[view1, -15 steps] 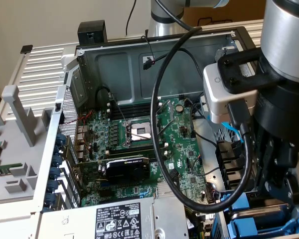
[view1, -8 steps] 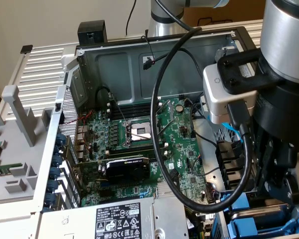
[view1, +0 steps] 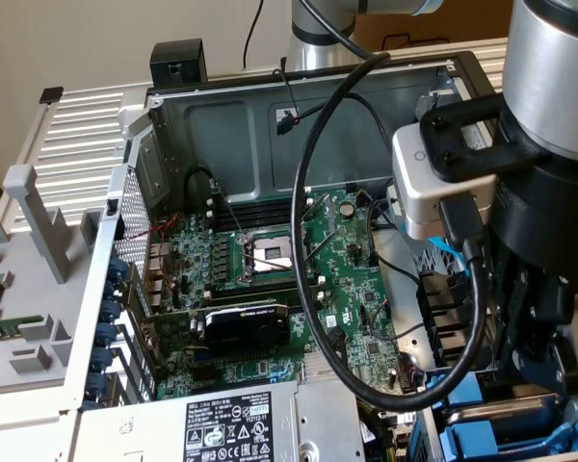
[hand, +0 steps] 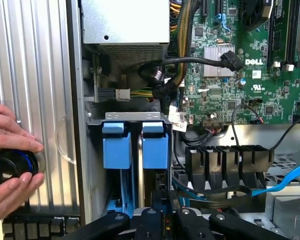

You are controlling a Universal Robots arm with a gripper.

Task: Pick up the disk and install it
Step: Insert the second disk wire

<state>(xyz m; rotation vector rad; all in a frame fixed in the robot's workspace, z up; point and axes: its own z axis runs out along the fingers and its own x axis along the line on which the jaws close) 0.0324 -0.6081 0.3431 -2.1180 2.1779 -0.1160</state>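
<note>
"DELL" is printed on the motherboard (hand: pixel 250 55).

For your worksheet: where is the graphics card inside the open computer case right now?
In the exterior view, the graphics card lies across the motherboard, below the processor socket and above the power supply box.

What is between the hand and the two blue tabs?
A ribbed silver panel lies between the hand and the blue tabs, ending in a dark upright edge beside the tabs. The wrist view shows this.
</note>
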